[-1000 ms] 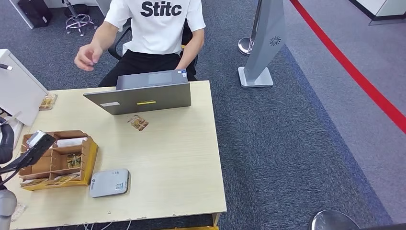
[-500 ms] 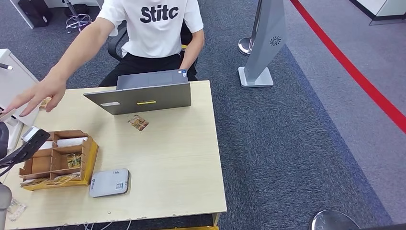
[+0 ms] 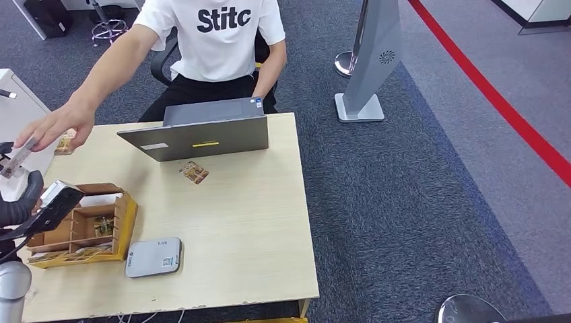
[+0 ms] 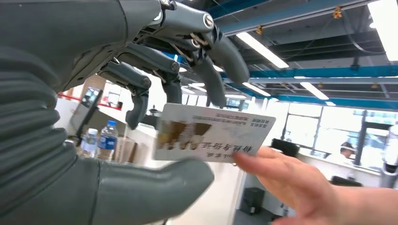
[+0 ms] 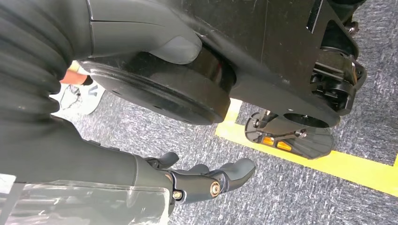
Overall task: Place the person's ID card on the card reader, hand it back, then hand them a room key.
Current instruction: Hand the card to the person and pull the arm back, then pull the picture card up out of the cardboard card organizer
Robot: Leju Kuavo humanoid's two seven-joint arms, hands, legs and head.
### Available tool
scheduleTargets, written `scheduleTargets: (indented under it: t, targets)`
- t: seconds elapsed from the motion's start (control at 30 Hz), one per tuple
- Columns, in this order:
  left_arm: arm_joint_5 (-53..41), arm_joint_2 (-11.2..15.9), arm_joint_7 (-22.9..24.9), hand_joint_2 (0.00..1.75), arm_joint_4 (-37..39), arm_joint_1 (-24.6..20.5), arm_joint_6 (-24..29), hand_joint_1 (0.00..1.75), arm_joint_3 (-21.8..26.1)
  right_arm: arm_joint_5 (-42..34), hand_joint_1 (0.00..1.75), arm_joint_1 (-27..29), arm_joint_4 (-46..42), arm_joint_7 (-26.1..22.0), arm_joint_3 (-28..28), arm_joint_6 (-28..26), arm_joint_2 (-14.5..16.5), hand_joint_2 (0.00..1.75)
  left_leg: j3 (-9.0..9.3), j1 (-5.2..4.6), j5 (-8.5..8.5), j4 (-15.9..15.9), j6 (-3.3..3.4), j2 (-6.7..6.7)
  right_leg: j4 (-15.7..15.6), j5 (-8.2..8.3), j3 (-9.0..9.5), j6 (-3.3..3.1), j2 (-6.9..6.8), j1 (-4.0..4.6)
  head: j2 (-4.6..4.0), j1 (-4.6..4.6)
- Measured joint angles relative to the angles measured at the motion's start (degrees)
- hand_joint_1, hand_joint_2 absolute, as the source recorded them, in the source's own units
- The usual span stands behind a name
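A person in a white T-shirt (image 3: 222, 40) sits behind the desk (image 3: 256, 229) and stretches an arm toward my left hand (image 3: 23, 198) at the far left. The person's hand (image 3: 57, 128) holds a white ID card (image 3: 17, 156). In the left wrist view the ID card (image 4: 211, 133) lies between my thumb (image 4: 155, 180) and my spread fingers (image 4: 206, 70), with the person's fingers (image 4: 277, 173) pinching its edge. The grey card reader (image 3: 153, 256) lies flat near the front edge. My right hand (image 5: 206, 180) hangs over the carpet, fingers loosely apart and holding nothing.
A wooden organiser (image 3: 126, 222) with key cards stands left of the reader. A grey laptop (image 3: 202, 134) sits at the far edge, with a loose card (image 3: 194, 172) in front of it and another (image 3: 67, 142) at the far left. A white box (image 3: 20, 114) stands beside the desk.
The person's hand has swung from above the desk out to my left hand and now takes the card from it. My left hand has risen a little.
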Motion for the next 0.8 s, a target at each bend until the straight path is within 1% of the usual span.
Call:
scheduleTargets:
  t: [0.13, 0.27, 0.33, 0.4, 0.47, 0.6, 0.67, 0.73, 0.8]
  targets:
    - [0.72, -0.82, -0.68, 1.75, -2.7, 1.14, -0.17, 0.0, -0.84, -0.03, 0.0, 0.01, 0.0, -0.02, 0.0, -0.15, 0.0, 1.75, 0.0, 0.0, 0.0, 0.0, 0.0, 0.0, 0.0, 0.0, 0.0, 0.0, 0.0, 0.0, -0.01, -0.01]
    - [2.43, -1.78, -2.56, 1.75, -6.41, 3.05, -0.47, 0.0, -1.78, -0.25, 0.0, 0.04, 0.0, -0.14, 0.0, -0.3, 0.0, 1.75, 0.0, 0.01, 0.0, 0.0, 0.0, 0.01, 0.0, 0.0, 0.0, 0.0, 0.0, -0.01, -0.01, -0.01]
    - [2.87, -1.97, -3.21, 1.75, -8.76, 4.47, -2.52, 0.0, -2.72, -0.64, 0.0, 0.06, 0.0, -0.19, 0.0, -0.31, 0.0, 1.75, 0.0, 0.01, 0.0, 0.0, 0.0, 0.0, 0.0, 0.0, 0.01, 0.0, 0.0, -0.01, -0.01, -0.01]
    - [2.69, -1.42, -3.55, 1.75, -11.07, 6.27, -6.89, 0.0, -4.15, -0.99, 0.0, 0.1, 0.01, -0.27, -0.01, -0.26, 0.0, 1.75, 0.0, 0.01, -0.02, 0.0, 0.0, 0.01, 0.0, 0.0, 0.0, 0.0, 0.01, -0.01, -0.01, -0.01]
    - [2.16, -0.16, -3.84, 1.75, -13.01, 8.37, -11.27, 0.0, -5.89, -1.25, 0.0, 0.14, 0.03, -0.39, -0.03, -0.12, 0.0, 1.75, 0.0, 0.01, -0.04, -0.01, -0.01, 0.03, 0.0, 0.0, -0.02, 0.0, 0.02, -0.01, -0.01, -0.01]
    - [1.24, 2.04, -4.0, 1.75, -15.61, 11.25, -14.73, 0.0, -8.22, -1.75, 0.0, 0.19, 0.07, -0.52, -0.05, 0.26, 0.0, 1.75, -0.02, 0.03, -0.05, -0.01, -0.01, 0.02, 0.0, -0.01, -0.04, 0.0, 0.0, 0.0, -0.01, 0.0]
    - [-0.26, 3.81, -3.38, 1.75, -16.47, 12.32, -17.96, 0.0, -9.26, -1.86, 0.0, 0.24, 0.09, -0.65, -0.08, 0.6, -0.03, 1.75, -0.02, 0.03, -0.05, -0.02, -0.02, 0.03, 0.01, -0.01, -0.02, 0.0, 0.01, 0.0, -0.01, 0.01]
    - [-2.11, 7.23, -1.91, 1.75, -17.22, 14.37, -22.23, 0.0, -10.23, -1.93, 0.0, 0.33, 0.12, -0.84, -0.17, 1.38, -0.2, 1.75, 0.0, 0.05, -0.07, -0.03, -0.04, 0.19, 0.02, 0.0, -0.04, -0.01, 0.17, 0.01, -0.01, 0.0]
    - [-2.78, 11.74, -0.22, 1.75, -17.73, 17.22, -25.76, 0.0, -10.73, -2.01, 0.0, 0.4, 0.16, -0.93, -0.35, 2.35, -0.53, 1.75, 0.02, 0.07, -0.09, -0.03, -0.07, 0.34, 0.04, 0.0, -0.09, -0.02, 0.31, 0.03, -0.01, -0.02]
